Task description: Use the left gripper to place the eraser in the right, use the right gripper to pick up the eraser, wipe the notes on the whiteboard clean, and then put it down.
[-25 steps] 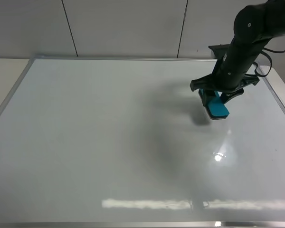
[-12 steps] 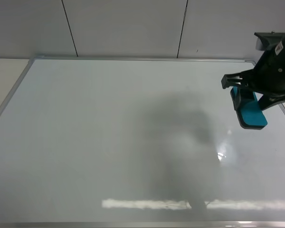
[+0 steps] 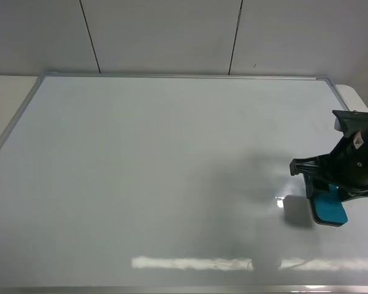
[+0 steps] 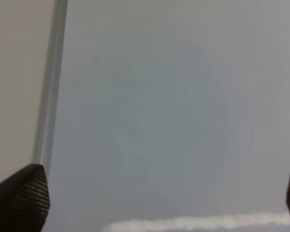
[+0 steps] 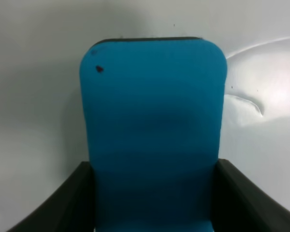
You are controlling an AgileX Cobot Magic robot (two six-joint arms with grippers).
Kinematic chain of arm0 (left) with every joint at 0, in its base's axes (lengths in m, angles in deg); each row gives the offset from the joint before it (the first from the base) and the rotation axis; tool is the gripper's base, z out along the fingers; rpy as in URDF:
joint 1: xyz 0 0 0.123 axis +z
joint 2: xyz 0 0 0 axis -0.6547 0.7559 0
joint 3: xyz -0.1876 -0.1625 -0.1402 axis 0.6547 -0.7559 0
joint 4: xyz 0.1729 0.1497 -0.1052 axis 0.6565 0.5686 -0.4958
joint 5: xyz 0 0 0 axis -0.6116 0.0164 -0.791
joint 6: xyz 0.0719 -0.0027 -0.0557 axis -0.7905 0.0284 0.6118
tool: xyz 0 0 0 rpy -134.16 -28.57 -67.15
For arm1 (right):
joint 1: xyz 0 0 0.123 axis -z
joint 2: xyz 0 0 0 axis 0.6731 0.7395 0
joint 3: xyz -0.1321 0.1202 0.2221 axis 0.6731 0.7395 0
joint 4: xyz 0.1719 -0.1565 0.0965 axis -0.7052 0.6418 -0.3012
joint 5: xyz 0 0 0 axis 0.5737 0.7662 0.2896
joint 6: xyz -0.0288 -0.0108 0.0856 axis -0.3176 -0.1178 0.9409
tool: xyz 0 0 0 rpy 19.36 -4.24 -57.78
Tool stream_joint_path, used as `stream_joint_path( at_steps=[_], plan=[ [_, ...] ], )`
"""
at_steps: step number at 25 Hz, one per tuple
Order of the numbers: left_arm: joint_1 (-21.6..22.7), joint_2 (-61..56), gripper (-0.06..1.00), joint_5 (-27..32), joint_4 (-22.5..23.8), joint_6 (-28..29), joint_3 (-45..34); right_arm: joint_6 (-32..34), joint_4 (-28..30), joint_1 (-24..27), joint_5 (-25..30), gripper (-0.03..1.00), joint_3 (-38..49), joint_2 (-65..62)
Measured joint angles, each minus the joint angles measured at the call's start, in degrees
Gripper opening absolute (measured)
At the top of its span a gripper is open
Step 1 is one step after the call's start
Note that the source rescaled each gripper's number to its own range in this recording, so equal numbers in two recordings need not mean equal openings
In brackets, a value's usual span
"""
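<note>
Right gripper [image 3: 324, 197] pinches the eraser [image 5: 152, 130] at the whiteboard's [image 3: 147, 177] right edge. Left gripper [image 4: 159, 193] fingers spread wide over the board.

My right gripper [image 3: 324, 184] sits at the lower right of the overhead frame, its black body angled in from the right edge with the wrist housing just above it. On my right wrist feed the two black fingers [image 5: 63, 203] close in from the lower corners of the frame, pressed against both long sides of the eraser [image 5: 152, 130], so I have it clamped. My left gripper [image 4: 164, 193] does not show overhead. On its wrist feed I see only the ribbed tip of one finger [image 4: 19, 195] at the lower left corner and a sliver of the other at the lower right edge, set wide apart with nothing between them.
</note>
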Motion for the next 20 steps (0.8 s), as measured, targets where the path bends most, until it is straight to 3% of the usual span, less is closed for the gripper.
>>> stream_joint_path(
  at_steps=[11,12,13,15,16,18,20],
  plan=[
    [0.00,0.00,1.00,0.00,0.00,0.00,0.00,0.13,3.41,0.00,-3.28,0.04,0.35,0.00],
    [0.00,0.00,1.00,0.00,0.00,0.00,0.00,0.02,4.20,0.00,-3.52,0.10,0.35,0.00],
    [0.00,0.00,1.00,0.00,0.00,0.00,0.00,-0.08,5.13,0.00,-3.93,0.25,0.35,0.00],
    [0.00,0.00,1.00,0.00,0.00,0.00,0.00,-0.13,6.96,0.00,-5.02,0.67,0.35,0.00],
    [0.00,0.00,1.00,0.00,0.00,0.00,0.00,-0.13,7.95,0.00,-5.79,0.79,0.35,0.00],
    [0.00,0.00,1.00,0.00,0.00,0.00,0.00,-0.13,8.90,0.00,-7.58,0.93,0.35,0.00],
    [0.00,0.00,1.00,0.00,0.00,0.00,0.00,-0.08,8.95,0.00,-9.15,0.97,0.35,0.00]
  ],
)
